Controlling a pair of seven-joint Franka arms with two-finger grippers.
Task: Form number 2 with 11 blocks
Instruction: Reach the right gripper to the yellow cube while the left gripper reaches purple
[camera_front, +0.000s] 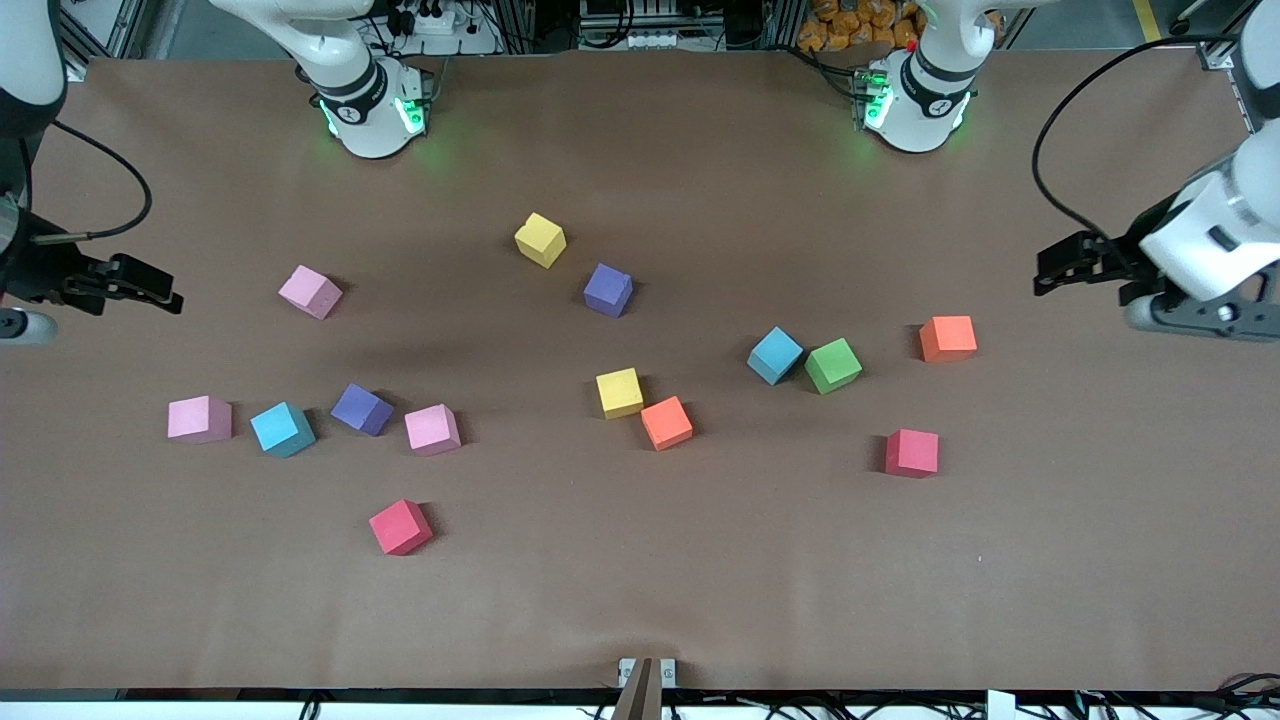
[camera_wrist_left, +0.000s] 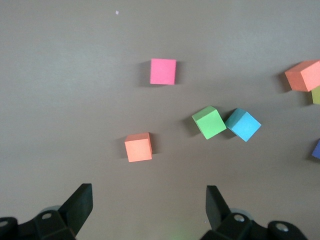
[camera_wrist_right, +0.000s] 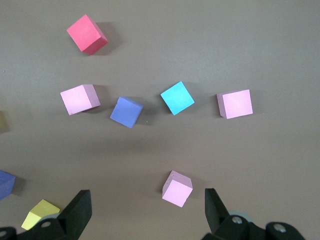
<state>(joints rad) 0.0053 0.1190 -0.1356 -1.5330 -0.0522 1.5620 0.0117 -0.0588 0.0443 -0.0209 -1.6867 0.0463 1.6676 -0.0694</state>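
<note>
Here I see the task at its very start: fourteen small matte foam cubes lie scattered on the brown paper-covered table (camera_front: 640, 600), none joined, so the digit 2 is wholly unbuilt and all eleven placements remain, by my judgement.

Left gripper (camera_wrist_left: 149, 202): jaws wide apart and empty, hovering over the left arm's end of the table. Closest ahead of the jaws, roughly centred between them, lies the orange cube (camera_wrist_left: 138, 147). Past it and off toward one finger, the green cube (camera_wrist_left: 209, 122) touches the light blue cube (camera_wrist_left: 243, 124). Farthest, nearly in line with the jaw gap, sits the red cube (camera_wrist_left: 163, 71).

Right gripper (camera_wrist_right: 148, 202): jaws likewise spread and holding nothing, over the right arm's end. Just ahead of the gap lies one pink cube (camera_wrist_right: 177, 188). Farther out runs a loose row: a second pink cube (camera_wrist_right: 79, 99), the purple cube (camera_wrist_right: 126, 112), a turquoise cube (camera_wrist_right: 177, 97), a third pink cube (camera_wrist_right: 235, 104). Outermost is a second red cube (camera_wrist_right: 87, 33).

Neither arm has committed to a cube.
</note>
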